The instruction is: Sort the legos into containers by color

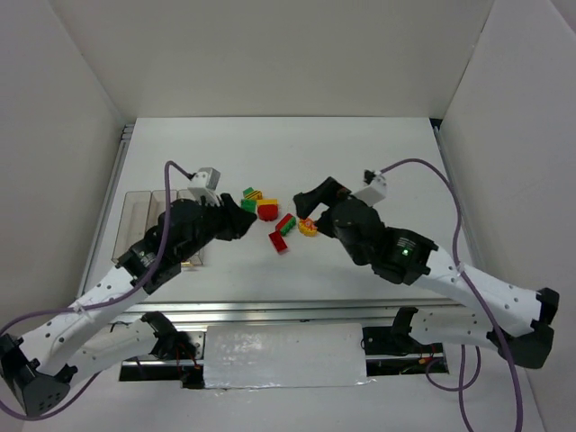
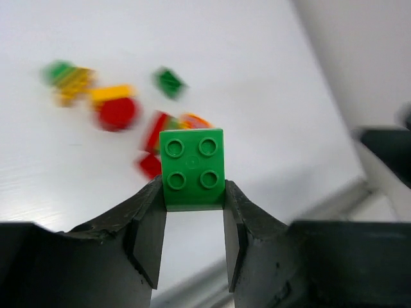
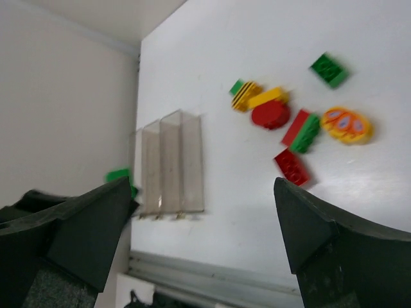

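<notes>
White table (image 1: 378, 162), white walls round it, and the loose legos (image 1: 278, 220) lie huddled mid-table: a striped piece (image 3: 244, 95), a yellow one on a red disc (image 3: 270, 115), a red and green pair touching, a yellow oval (image 3: 347, 124), a red brick (image 3: 292, 167), and one green brick (image 3: 329, 69) a little apart. The left wrist view shows what the overhead shows less clearly: the left gripper (image 2: 192, 187) has a green four-stud brick (image 2: 192, 167) pinched by its sides, studs facing the camera, jaws closed snug against it, with the pile blurred beyond. From above, the left arm (image 1: 135, 261) reaches in from the near left corner, elbow bent, lying across the near end of the clear bins (image 1: 142, 209), its gripper (image 1: 243, 219) just left of the pile. The right arm (image 1: 468, 288) mirrors it from the right. The right gripper (image 1: 304, 209) sits at the pile's right edge by the oval. Its own camera shows those fingers (image 3: 96, 224) spread wide, nothing between them, with the bins (image 3: 168, 163) standing in a row at the far left. Whether anything lies in them cannot be told.
</notes>
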`<act>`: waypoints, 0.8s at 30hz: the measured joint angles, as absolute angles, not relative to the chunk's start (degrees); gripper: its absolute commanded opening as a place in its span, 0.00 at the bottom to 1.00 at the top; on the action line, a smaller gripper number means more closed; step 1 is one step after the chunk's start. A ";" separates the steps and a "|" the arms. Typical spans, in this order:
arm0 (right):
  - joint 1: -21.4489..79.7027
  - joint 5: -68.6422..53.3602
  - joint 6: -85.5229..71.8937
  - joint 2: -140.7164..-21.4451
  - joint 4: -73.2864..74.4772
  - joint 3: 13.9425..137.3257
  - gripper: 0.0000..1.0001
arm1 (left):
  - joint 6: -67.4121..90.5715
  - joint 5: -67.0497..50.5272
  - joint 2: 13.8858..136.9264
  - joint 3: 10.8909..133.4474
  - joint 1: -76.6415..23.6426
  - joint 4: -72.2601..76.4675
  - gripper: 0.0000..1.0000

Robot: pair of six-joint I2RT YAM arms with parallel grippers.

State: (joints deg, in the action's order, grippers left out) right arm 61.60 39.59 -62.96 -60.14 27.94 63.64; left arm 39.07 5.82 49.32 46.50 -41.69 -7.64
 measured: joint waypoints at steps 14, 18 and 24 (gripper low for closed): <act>50.74 33.50 -52.77 -48.73 25.52 52.73 1.00 | 13.80 17.41 58.54 48.90 -13.21 -19.14 0.00; 50.68 31.03 -51.05 -49.67 23.33 51.05 1.00 | 9.39 11.77 68.25 50.89 -7.55 -17.89 0.02; 50.19 27.94 -49.45 -52.60 22.65 50.13 1.00 | 7.75 4.97 77.10 51.66 -4.14 -16.78 0.35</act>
